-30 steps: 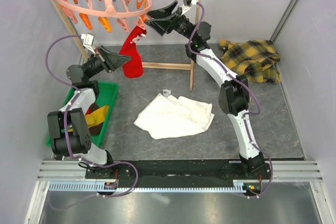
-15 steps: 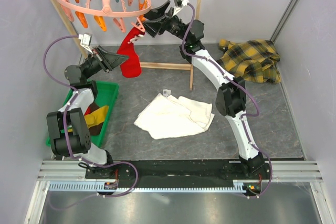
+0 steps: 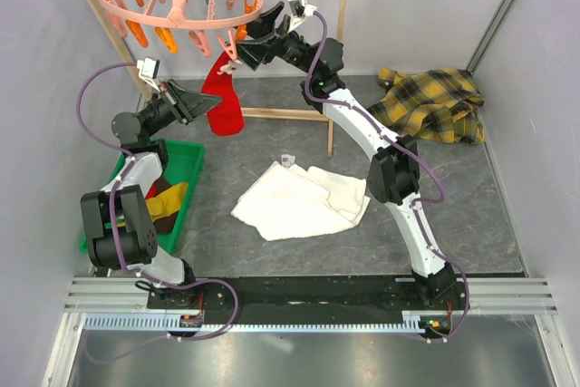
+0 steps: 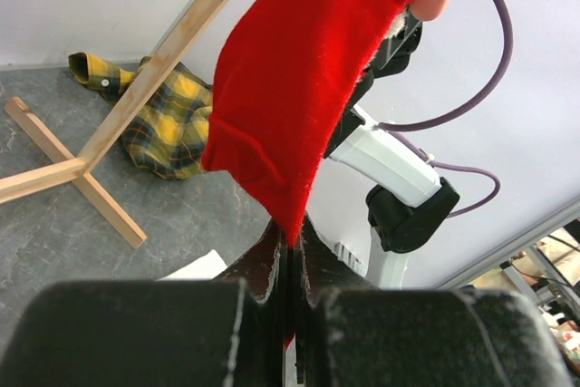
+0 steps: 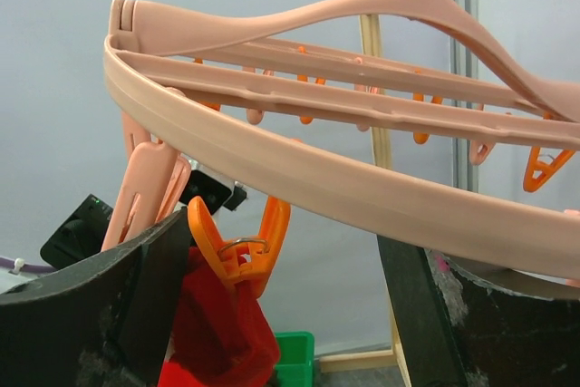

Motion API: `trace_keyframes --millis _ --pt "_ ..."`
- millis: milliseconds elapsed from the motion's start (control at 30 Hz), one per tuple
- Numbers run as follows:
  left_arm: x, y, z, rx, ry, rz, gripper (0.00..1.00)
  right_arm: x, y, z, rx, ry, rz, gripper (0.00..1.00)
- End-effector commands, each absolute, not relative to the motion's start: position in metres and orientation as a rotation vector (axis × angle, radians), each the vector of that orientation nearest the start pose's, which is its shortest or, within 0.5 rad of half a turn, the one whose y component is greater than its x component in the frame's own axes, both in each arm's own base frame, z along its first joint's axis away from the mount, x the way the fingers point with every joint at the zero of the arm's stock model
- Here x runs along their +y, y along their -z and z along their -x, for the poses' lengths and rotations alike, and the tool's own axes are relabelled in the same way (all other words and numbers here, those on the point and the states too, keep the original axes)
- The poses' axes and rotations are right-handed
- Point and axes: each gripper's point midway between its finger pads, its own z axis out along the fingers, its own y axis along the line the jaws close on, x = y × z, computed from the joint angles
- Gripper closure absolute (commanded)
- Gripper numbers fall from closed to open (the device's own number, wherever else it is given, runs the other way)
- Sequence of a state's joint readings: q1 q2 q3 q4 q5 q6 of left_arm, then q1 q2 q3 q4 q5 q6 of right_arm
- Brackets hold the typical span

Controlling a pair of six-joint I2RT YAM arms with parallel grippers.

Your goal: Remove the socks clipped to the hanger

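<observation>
Salmon-pink plastic forms the round hanger [image 3: 179, 14], hung high at the back left of the table [image 3: 507, 224] from a wooden rack [image 3: 337, 52]. Pink and orange clips dangle all around its rim.

One red sock [image 3: 224, 104] hangs limp from the right side of the rim, toe end down. In the right wrist view, an orange clip [image 5: 237, 251] with a small metal ring sits right at the top of the sock's fabric.

The left gripper [image 3: 204, 108] reaches up from the left and has its two fingers pressed together on the sock's side, about midway down. The left wrist view shows the red fabric running down into the thin slit between them.

The right gripper [image 3: 246, 43] is raised to the hanger's rim from the right. Its jaws are spread wide, one finger on each side of the orange clip, with the rim passing across between them. Neither finger can be seen touching the clip.

Below the left arm, a green bin [image 3: 188, 165] stands on the table with a mustard sock [image 3: 170, 198] lying inside. A white towel [image 3: 304, 197] lies crumpled in the middle of the table. A yellow-and-black plaid shirt [image 3: 435, 101] is heaped at the back right, well apart from the hanger.
</observation>
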State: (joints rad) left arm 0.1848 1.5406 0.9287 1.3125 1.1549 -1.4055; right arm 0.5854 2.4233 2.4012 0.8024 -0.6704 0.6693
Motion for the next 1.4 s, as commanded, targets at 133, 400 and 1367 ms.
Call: trace_keyframes --millis 133,400,1367 --pt "-0.114 -0.373 -0.345 1.338 1.448 -0.395 0.98 0.441 -0.485 -0.446 0.732 -1.386 0.613 0.06" --pt "-0.115 -0.373 -0.345 1.334 1.448 -0.398 0.98 0.436 -0.494 -0.447 0.726 -1.395 0.567 0.06" --pt "-0.096 -0.379 -0.352 1.341 1.214 -0.271 0.98 0.432 -0.488 -0.454 0.845 -1.429 0.487 0.12"
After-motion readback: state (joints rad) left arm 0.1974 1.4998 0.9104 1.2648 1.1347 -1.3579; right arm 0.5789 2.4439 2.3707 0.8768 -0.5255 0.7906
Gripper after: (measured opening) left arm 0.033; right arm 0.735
